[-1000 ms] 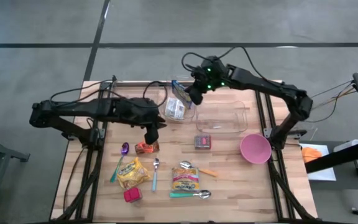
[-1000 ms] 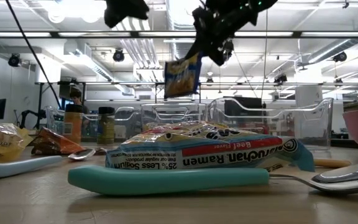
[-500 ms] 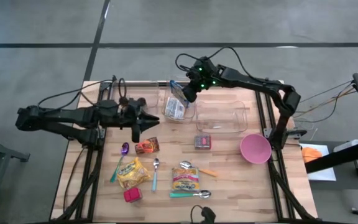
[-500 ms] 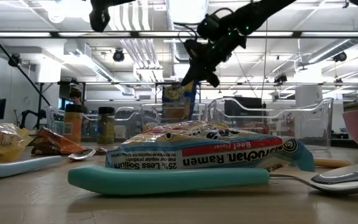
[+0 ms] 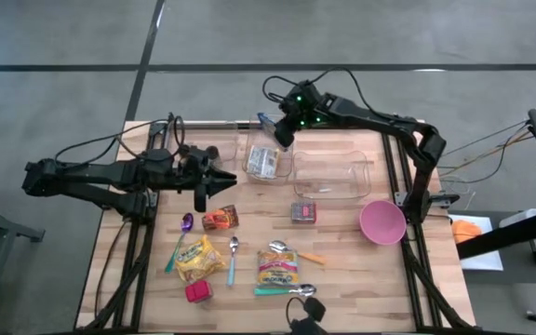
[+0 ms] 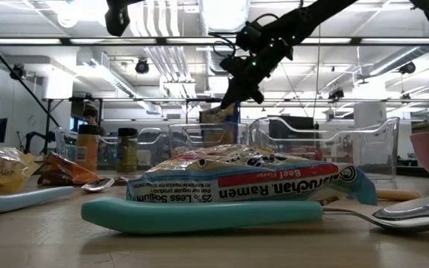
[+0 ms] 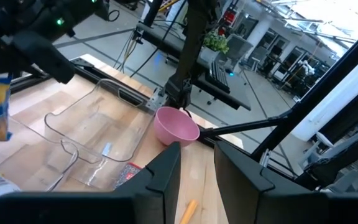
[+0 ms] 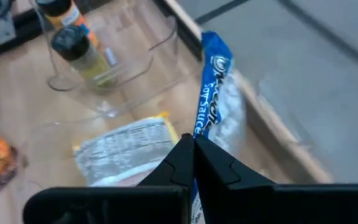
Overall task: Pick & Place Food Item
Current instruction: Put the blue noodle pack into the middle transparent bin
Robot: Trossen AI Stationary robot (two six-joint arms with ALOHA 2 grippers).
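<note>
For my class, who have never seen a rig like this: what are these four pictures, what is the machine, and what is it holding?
It is a robot with two dark arms at a wooden table, each ending in a two-fingered claw. One picture looks straight down, one looks level across the tabletop, and two come from cameras on the wrists. The right claw is shut on a blue snack packet, held over a clear bin that already contains a packet. The left claw waits empty above the table. Also lying there: ramen packets, spoons, a pink bowl and a second clear bin.
</note>
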